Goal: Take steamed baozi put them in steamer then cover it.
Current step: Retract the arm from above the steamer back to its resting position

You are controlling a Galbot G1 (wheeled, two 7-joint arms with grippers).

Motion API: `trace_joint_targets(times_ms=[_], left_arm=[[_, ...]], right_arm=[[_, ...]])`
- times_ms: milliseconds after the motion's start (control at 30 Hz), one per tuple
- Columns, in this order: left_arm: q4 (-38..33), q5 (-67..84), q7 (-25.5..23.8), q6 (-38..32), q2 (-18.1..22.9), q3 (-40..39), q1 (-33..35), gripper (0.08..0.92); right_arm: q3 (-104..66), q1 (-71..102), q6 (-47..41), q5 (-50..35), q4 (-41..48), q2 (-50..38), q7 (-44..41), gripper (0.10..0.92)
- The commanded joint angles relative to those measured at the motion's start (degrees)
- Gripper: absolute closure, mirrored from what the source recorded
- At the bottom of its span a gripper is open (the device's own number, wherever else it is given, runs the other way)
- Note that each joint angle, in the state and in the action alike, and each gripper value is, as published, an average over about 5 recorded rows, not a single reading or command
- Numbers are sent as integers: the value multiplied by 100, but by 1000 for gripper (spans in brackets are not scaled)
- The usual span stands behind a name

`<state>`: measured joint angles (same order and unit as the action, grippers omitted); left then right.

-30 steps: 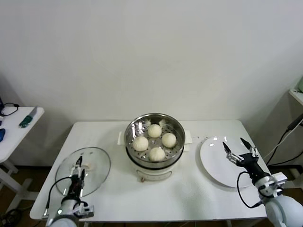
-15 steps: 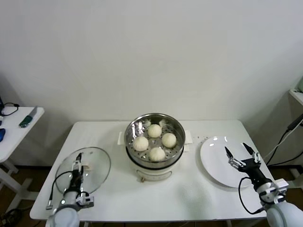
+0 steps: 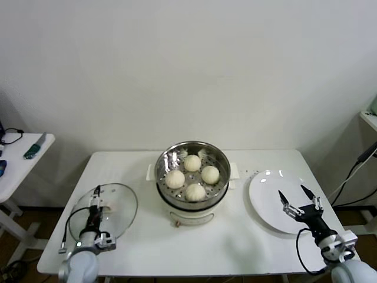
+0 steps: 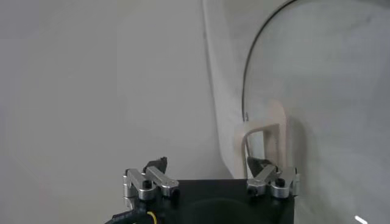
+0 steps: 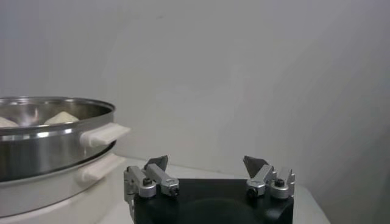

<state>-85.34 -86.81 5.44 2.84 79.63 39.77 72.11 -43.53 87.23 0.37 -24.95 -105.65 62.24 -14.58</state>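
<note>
All 4 buns (image 3: 192, 175) sit in the steamer (image 3: 192, 177) at table centre, my right gripper (image 3: 298, 199) has backed off toward 5 o'clock over the plate (image 3: 268, 207), jaws spread, while the left gripper (image 3: 95, 206), jaws spread, has closed in on the lid (image 3: 103, 212) at 8 o'clock, so covering's next.

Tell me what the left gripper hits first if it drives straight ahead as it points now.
Probably the glass lid's white handle: the open left gripper points at it, one fingertip just short of it. Depth is uncertain.
</note>
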Motion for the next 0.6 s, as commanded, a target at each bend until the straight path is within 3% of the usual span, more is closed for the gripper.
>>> trace_joint_targets(times_ms=[33, 600], left_arm=[[171, 252, 69, -24, -57, -19, -102, 199], [-5, 709, 34, -107, -67, -62, 108, 674]], right_arm=[[12, 22, 21, 135, 27, 82, -40, 203], [11, -47, 73, 263, 107, 191, -55, 203]])
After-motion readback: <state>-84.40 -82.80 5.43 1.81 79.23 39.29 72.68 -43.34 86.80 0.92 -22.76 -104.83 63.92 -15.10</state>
